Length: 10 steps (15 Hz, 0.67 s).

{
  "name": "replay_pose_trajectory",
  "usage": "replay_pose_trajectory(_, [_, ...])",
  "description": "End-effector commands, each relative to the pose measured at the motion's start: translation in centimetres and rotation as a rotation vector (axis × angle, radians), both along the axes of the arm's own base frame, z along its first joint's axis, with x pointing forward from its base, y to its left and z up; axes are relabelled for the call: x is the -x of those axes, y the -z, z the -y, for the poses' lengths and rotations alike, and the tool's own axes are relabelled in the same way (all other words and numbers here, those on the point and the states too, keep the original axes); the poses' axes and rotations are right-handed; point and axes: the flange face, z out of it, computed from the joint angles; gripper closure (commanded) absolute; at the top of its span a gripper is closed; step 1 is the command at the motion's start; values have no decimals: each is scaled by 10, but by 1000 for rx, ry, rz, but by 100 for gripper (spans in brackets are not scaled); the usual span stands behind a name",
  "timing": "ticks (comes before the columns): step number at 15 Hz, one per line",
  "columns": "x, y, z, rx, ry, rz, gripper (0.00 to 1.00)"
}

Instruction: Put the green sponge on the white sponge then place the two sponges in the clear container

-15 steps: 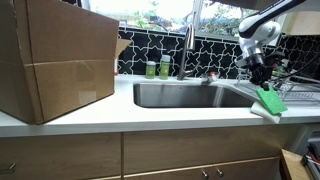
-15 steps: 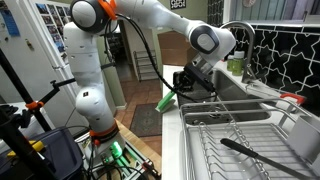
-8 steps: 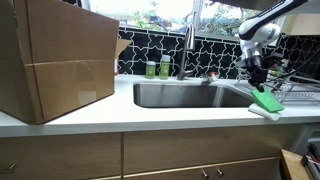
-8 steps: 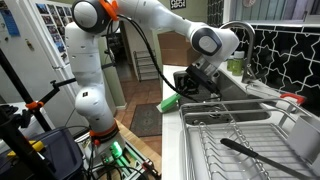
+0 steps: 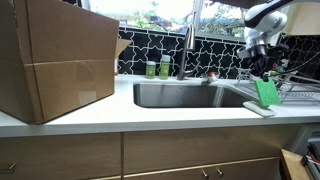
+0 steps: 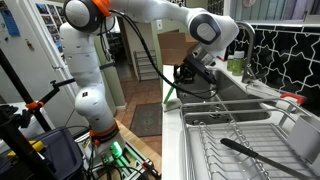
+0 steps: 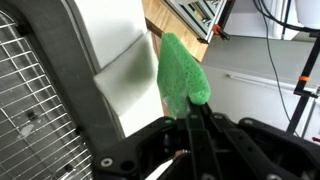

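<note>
My gripper (image 5: 263, 76) is shut on one end of the green sponge (image 5: 266, 93), which hangs nearly upright just above the white sponge (image 5: 257, 108). The white sponge lies flat on the counter at the right of the sink. In the wrist view the green sponge (image 7: 180, 72) sticks out from between my fingers (image 7: 196, 122), with the white sponge (image 7: 126, 88) beneath and beside it. In an exterior view the green sponge (image 6: 167, 97) shows edge-on below the gripper (image 6: 185, 78). I see no clear container in any view.
A steel sink (image 5: 185, 95) with a faucet (image 5: 186, 50) fills the middle of the counter. A large cardboard box (image 5: 55, 60) stands at its other end. Two small green bottles (image 5: 157, 68) stand behind the sink. A wire dish rack (image 6: 240, 130) lies next to the sponges.
The gripper has risen a little with the green sponge. The sponge, which lay tilted on the white sponge, now hangs almost vertical above it.
</note>
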Motion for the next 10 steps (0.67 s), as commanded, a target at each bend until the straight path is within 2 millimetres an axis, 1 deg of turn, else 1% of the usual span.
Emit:
replay_pose_trajectory(1, [7, -20, -14, -80, -58, 29, 96])
replay_pose_trajectory(4, [8, -18, -19, -128, -82, 16, 96])
replay_pose_trajectory(8, [2, 0, -9, -104, -55, -32, 96])
replay_pose_trajectory(10, [-1, 9, -8, -110, -55, -48, 96])
